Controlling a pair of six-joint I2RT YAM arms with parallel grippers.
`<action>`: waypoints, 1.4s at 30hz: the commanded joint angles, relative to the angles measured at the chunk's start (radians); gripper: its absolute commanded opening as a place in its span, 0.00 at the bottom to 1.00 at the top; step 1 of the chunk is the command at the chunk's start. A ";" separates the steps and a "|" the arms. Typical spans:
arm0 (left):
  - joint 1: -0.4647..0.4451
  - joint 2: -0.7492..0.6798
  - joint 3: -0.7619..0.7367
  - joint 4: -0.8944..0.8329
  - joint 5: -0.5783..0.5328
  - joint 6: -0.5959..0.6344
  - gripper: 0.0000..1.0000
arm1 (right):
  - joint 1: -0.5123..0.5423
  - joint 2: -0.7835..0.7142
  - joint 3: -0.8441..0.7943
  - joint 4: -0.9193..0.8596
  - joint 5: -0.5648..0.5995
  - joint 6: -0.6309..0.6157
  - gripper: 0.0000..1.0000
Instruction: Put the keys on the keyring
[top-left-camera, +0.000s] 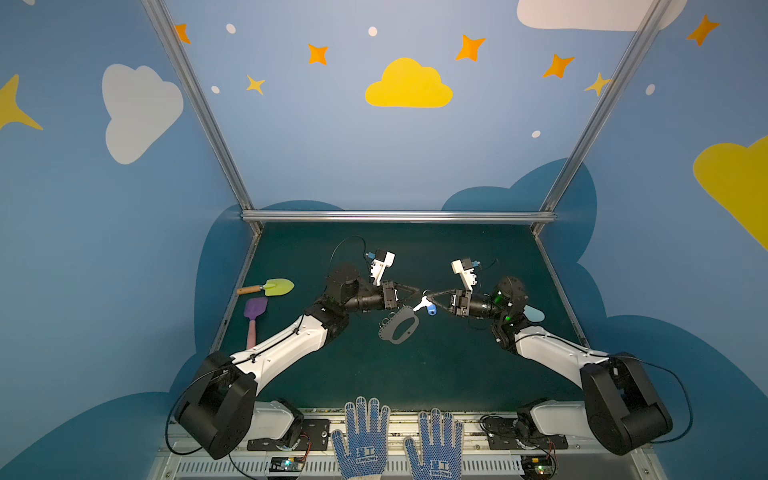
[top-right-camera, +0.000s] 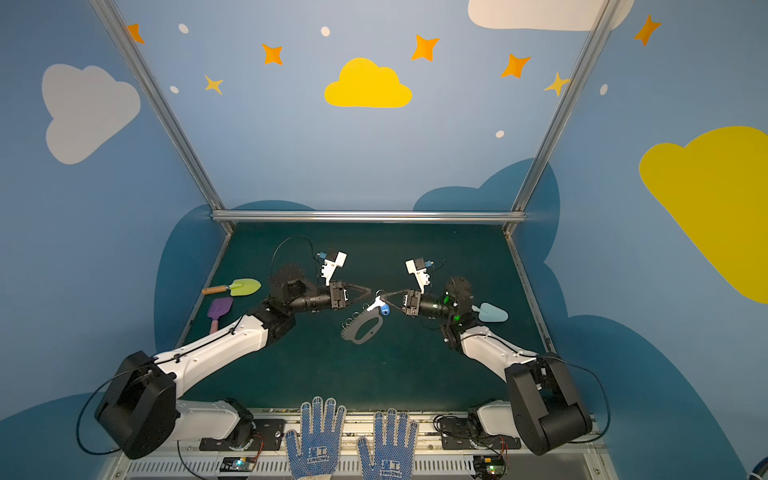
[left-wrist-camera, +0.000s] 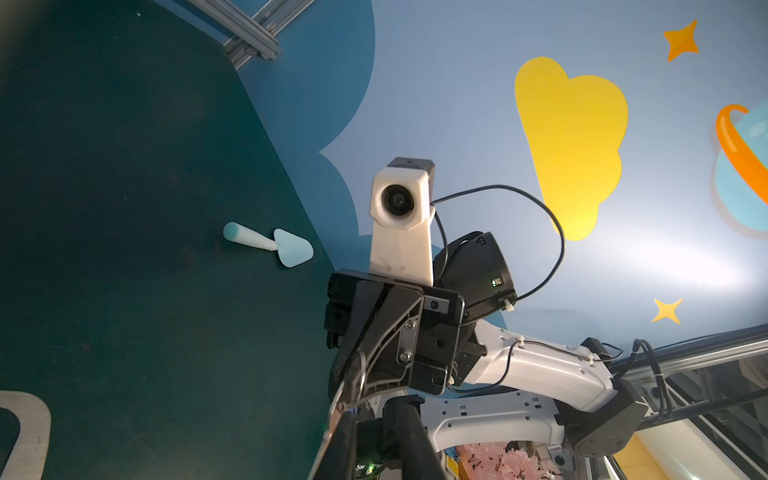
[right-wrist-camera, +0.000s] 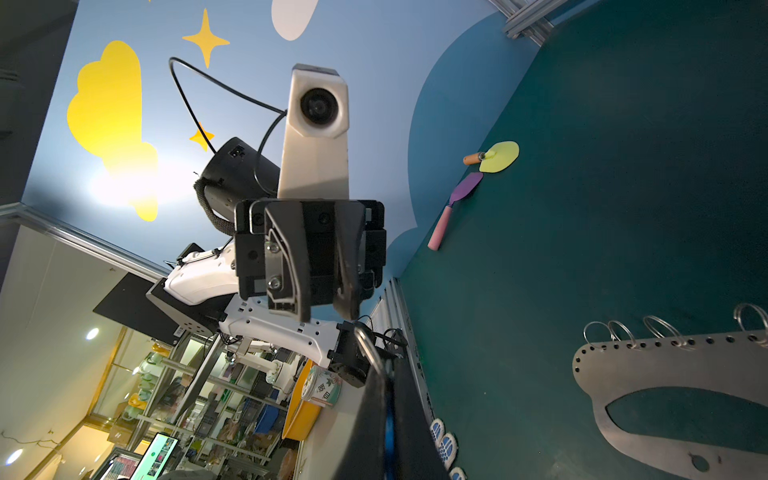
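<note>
right hand (top-left-camera: 428, 296) gripping keys (top-left-camera: 424, 306), keyring (top-left-camera: 386, 330) lying nearby

One keyring (right-wrist-camera: 665, 370) with four wire rings (right-wrist-camera: 660, 328); one set of keys (top-left-camera: 424, 307). Three toy tools on the desk (top-left-camera: 415, 374): green spade (top-left-camera: 278, 286), purple spatula (top-left-camera: 254, 309), pale blue spade (top-left-camera: 534, 313). Two gloves (top-left-camera: 361, 436), two arms (top-left-camera: 286, 345).

The left arm (top-left-camera: 286, 345) and right arm (top-left-camera: 548, 347) wear white shells between bulky black joint housings, with thin black cables (left-wrist-camera: 563, 249) looping off them. Each wrist bears a white camera housing (left-wrist-camera: 401, 208). The right pincer (top-left-camera: 429, 296) has black tapered fingers fixed by silver screws (left-wrist-camera: 409, 326); green lights (top-left-camera: 498, 297) glow behind it.
</note>
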 joint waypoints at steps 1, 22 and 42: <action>-0.015 0.011 0.037 0.007 0.023 0.029 0.21 | 0.002 -0.005 0.018 0.046 -0.024 0.008 0.00; -0.022 0.042 0.053 -0.061 -0.036 0.051 0.21 | 0.005 -0.079 0.004 -0.040 -0.023 -0.055 0.00; 0.021 0.004 -0.032 -0.308 -0.361 -0.035 0.46 | 0.504 -0.330 0.086 -0.716 1.543 -0.850 0.00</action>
